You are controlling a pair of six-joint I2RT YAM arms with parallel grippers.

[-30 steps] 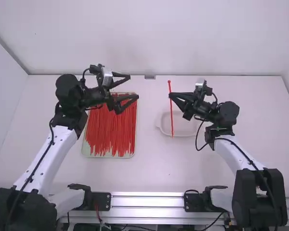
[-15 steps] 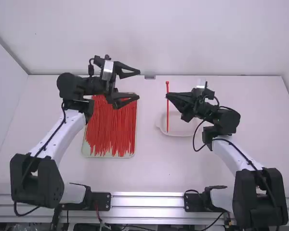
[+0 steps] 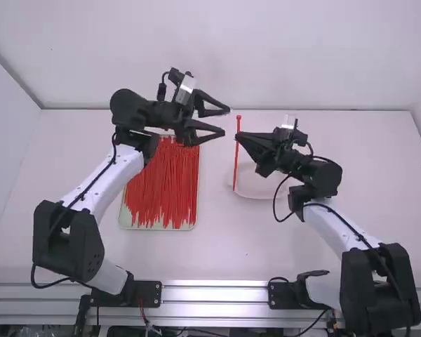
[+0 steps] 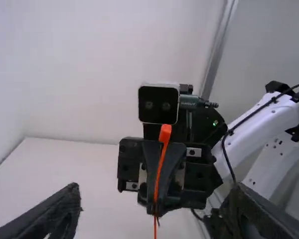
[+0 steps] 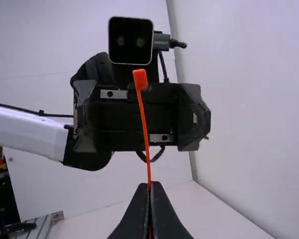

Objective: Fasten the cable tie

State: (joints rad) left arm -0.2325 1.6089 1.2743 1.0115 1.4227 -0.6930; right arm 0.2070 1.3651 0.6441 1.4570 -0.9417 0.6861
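A red cable tie (image 3: 236, 154) stands upright in the air, its head (image 3: 238, 118) on top and its tail hanging over the white dish (image 3: 261, 189). My right gripper (image 3: 238, 137) is shut on it partway down the strap; in the right wrist view the strap (image 5: 143, 129) rises from between the closed fingers (image 5: 139, 214). Facing it from the left and close to the head is my left gripper (image 3: 226, 122), open, its fingers spread above and below. In the left wrist view the tie (image 4: 162, 159) sits in the right gripper (image 4: 158, 206), in front of my wide-apart fingers (image 4: 50, 219).
A tray (image 3: 191, 223) with dozens of loose red cable ties lies at the left of the middle, under the left arm. The white dish sits right of it, below the held tie. The table's right side and front are bare.
The left arm has swung right from over the tray and risen toward the tie's head. The right gripper has carried the tie a little leftward and toward the left gripper.
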